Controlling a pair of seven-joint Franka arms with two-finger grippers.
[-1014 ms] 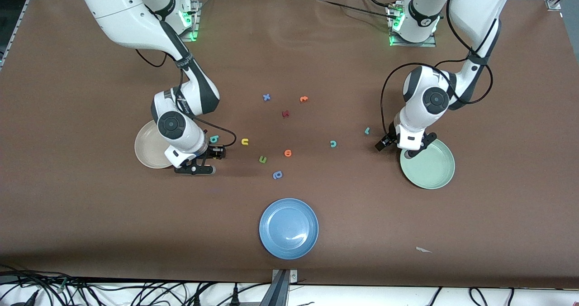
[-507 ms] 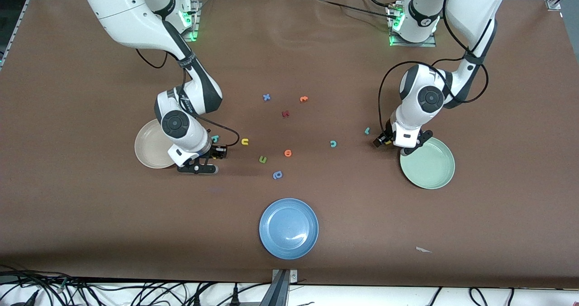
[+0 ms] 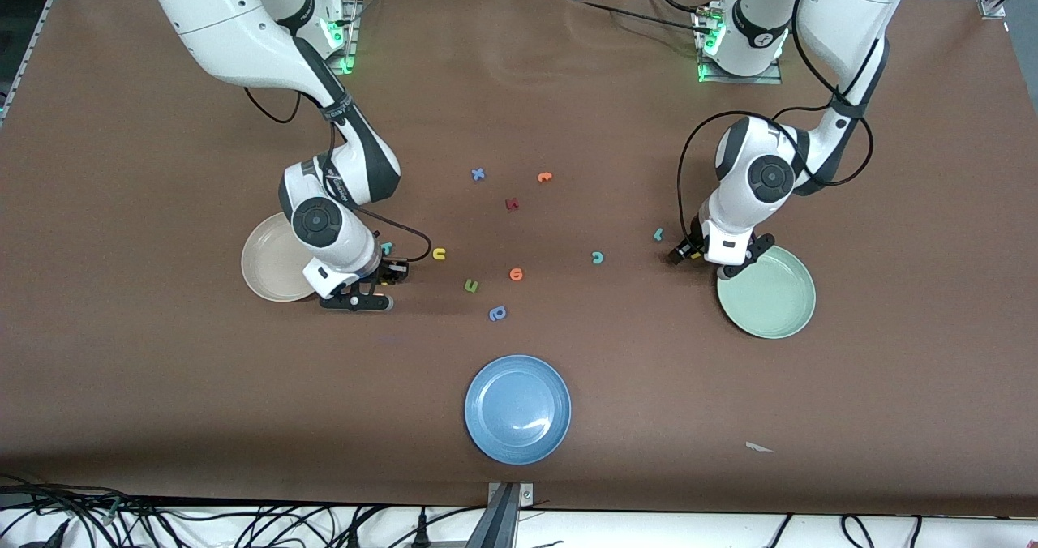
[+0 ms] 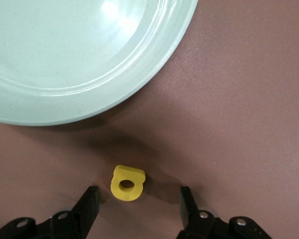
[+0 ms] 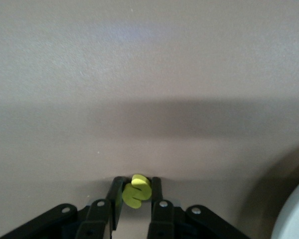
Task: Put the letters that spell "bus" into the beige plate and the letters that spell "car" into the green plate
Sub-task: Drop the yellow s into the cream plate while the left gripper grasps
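My right gripper (image 5: 136,183) is shut on the yellow "s" (image 5: 136,193), low over the table beside the beige plate (image 3: 272,271). The teal "b" (image 3: 387,247) peeks out beside the right hand, and the yellow "u" (image 3: 439,254) lies a little further toward the middle. My left gripper (image 4: 138,191) is open and low, with the yellow "a" (image 4: 127,182) lying on the table between its fingers, just off the green plate's rim (image 4: 139,84). The teal "c" (image 3: 598,258) and the teal "r" (image 3: 658,234) lie on the table toward the middle from the green plate (image 3: 770,297).
A blue plate (image 3: 517,408) sits near the front edge. Loose letters lie mid-table: green (image 3: 471,286), orange (image 3: 516,274), blue (image 3: 497,314), dark red (image 3: 512,204), a blue "x" (image 3: 478,174) and another orange one (image 3: 544,177).
My right gripper has closed on the yellow "s". The left hand has barely moved and is still by the green plate's rim.
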